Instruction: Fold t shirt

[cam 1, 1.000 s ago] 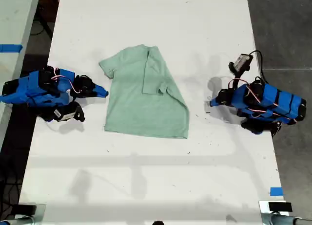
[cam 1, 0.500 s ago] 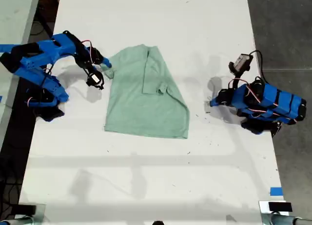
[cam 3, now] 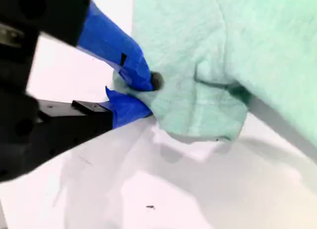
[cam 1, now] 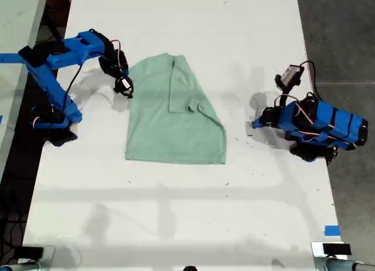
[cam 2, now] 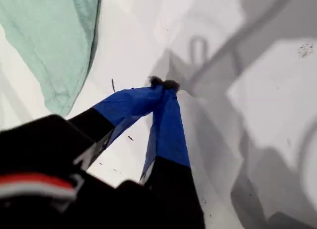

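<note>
Pinching the t shirt [cam 3: 208, 55] sleeve edge, my second gripper [cam 3: 141, 92] sits at the exterior view's left of the cloth, mid-table [cam 1: 176, 24]. Pressed together, my first gripper [cam 2: 163, 85] rests apart at that view's right.

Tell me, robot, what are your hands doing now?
Second hand shut on the shirt at its sleeve edge. First hand shut, empty, beside the shirt on the table. Nothing in the way.

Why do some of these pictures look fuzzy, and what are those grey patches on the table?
Exterior view: sharp; soft shadows lie on the table beside each arm. First wrist view: my first gripper is blurred, grey shadows behind. Second wrist view: the shirt is soft-focused, my second gripper clearer.
</note>
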